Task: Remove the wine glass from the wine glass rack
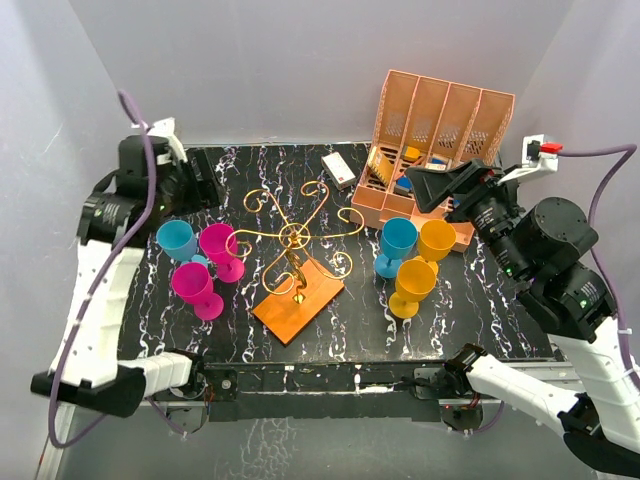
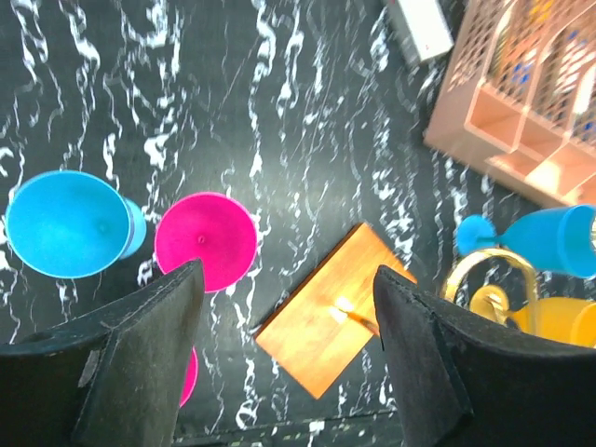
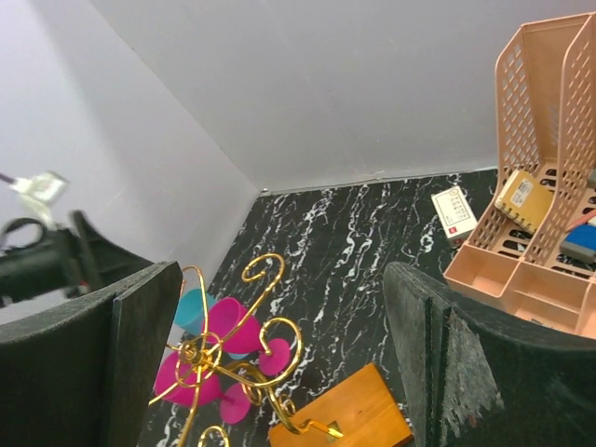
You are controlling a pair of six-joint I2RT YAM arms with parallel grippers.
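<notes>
Your left gripper (image 2: 287,279) is spread wide with nothing between the fingers. It hangs high over the far-left corner of the table (image 1: 480,300), close to the left wall (image 1: 40,110). Your right gripper (image 3: 281,279) is also wide open and empty, raised just in front of the pink organiser (image 1: 440,120).

The wine glass rack (image 1: 293,237) sits mid-table, its post on the orange base (image 1: 298,300), which is turned diagonal to the table edges.

On its left stand three glasses, bowls up:
- magenta glass (image 1: 218,243), just beside a left scroll tip; can't tell if they touch
- blue glass (image 1: 176,240)
- second magenta glass (image 1: 192,281)

On its right stand a blue glass (image 1: 398,237) and two yellow glasses (image 1: 437,238), packed tight, close to the organiser's trays.

Open marble lies behind the rack up to the back wall (image 1: 300,70), broken only by a white box (image 1: 338,168), and along the near edge either side of the base. The side gaps between the scrolls and the glasses are narrow.
</notes>
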